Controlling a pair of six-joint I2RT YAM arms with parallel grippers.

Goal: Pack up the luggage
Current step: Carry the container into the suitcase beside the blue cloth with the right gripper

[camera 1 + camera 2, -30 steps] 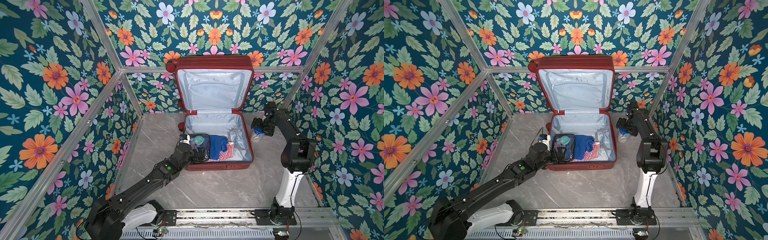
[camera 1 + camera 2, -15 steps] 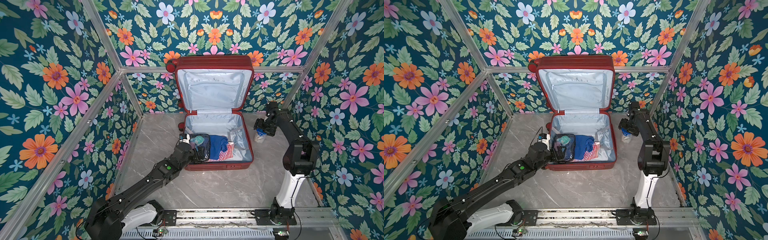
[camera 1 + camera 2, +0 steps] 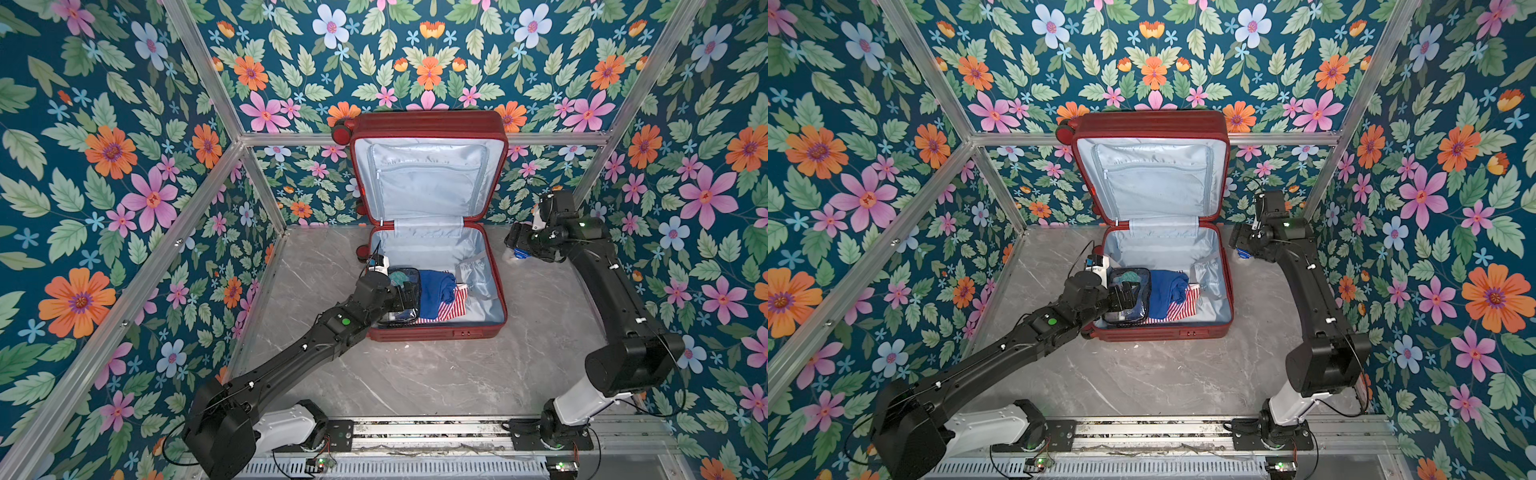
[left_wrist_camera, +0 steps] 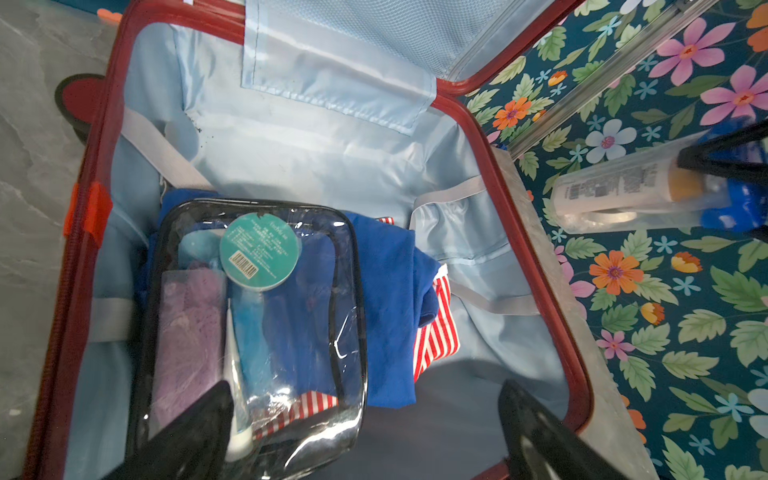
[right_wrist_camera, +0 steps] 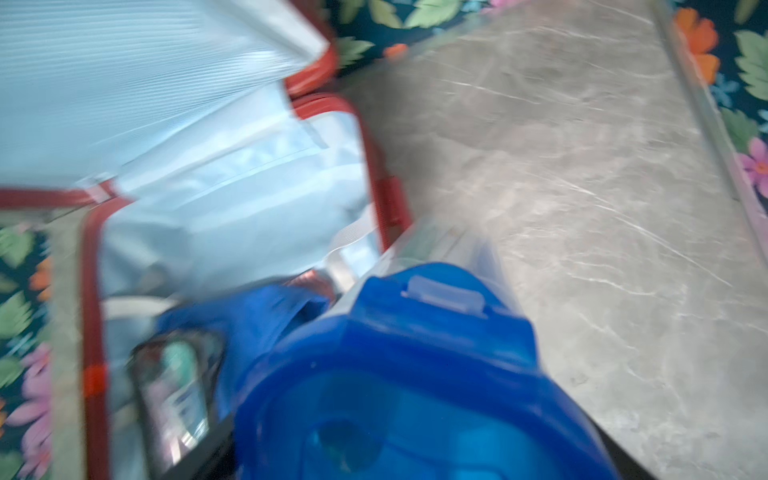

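Luggage (image 3: 436, 333): pouch (image 4: 249, 324) inside, bottle (image 4: 615, 191) beside

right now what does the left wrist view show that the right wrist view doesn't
Only the left wrist view: the left gripper open above the clear pouch, the barcode on the teal tin inside it, and the right gripper closed on the bottle, whose printed label shows. Only the right wrist view: the bottle's blue cap close up, with its pale flip tab. Both: the open luggage with its pale lining, the pouch and the blue garment, all blurred in the right wrist view.
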